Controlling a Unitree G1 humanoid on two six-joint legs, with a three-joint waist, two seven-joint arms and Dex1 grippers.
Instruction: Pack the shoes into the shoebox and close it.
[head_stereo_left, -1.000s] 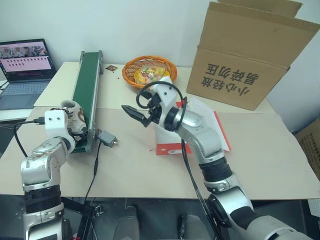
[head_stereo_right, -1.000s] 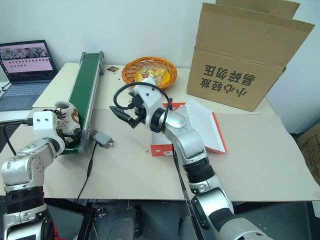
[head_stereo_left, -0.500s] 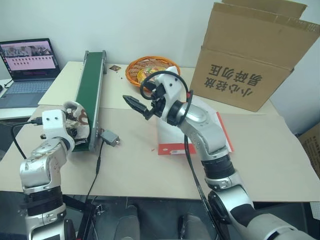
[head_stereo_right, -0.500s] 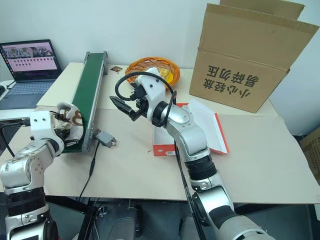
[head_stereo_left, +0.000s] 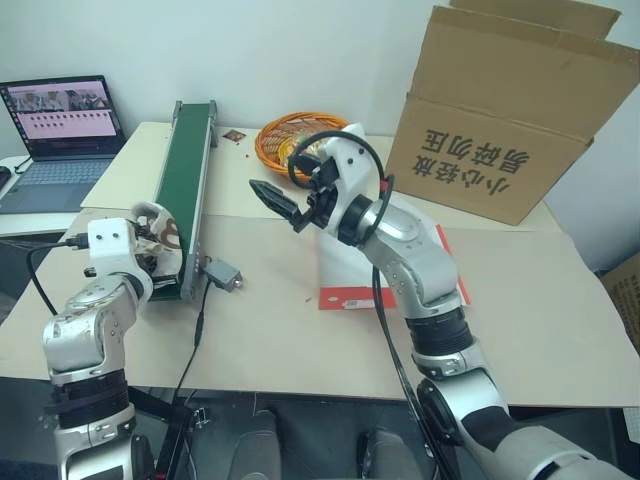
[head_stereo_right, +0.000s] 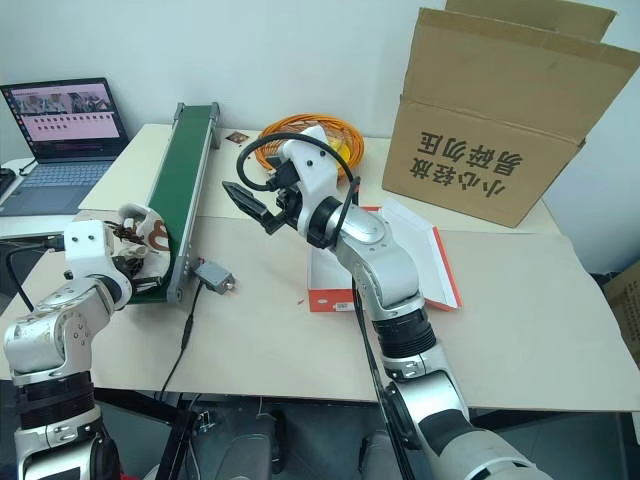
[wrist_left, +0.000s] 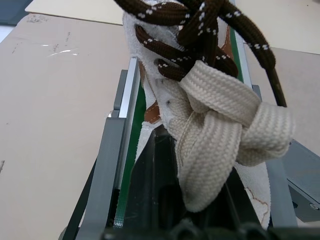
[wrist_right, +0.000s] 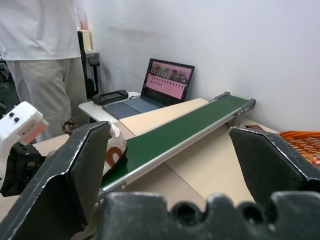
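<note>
A: The left tool (head_stereo_left: 150, 250) is clenched on a shoe (head_stereo_left: 158, 232) at the near end of the green conveyor (head_stereo_left: 186, 180) — the wrist view shows the pale woven heel loop (wrist_left: 227, 135) and dark laces (wrist_left: 200, 35) right above its fingers; the grip seems to sit at the heel.

B: That looks a light, soft thing; canvas gives, laces dangle and could snag the belt frame; the stiffer heel is probably the safest hold.

A: The right tool (head_stereo_right: 250, 205) hangs released, jaws wide, above the bench (head_stereo_left: 250, 320); the shoebox (head_stereo_right: 345, 290) lies open under its forearm — thin card, likely to slide if nudged.
</note>
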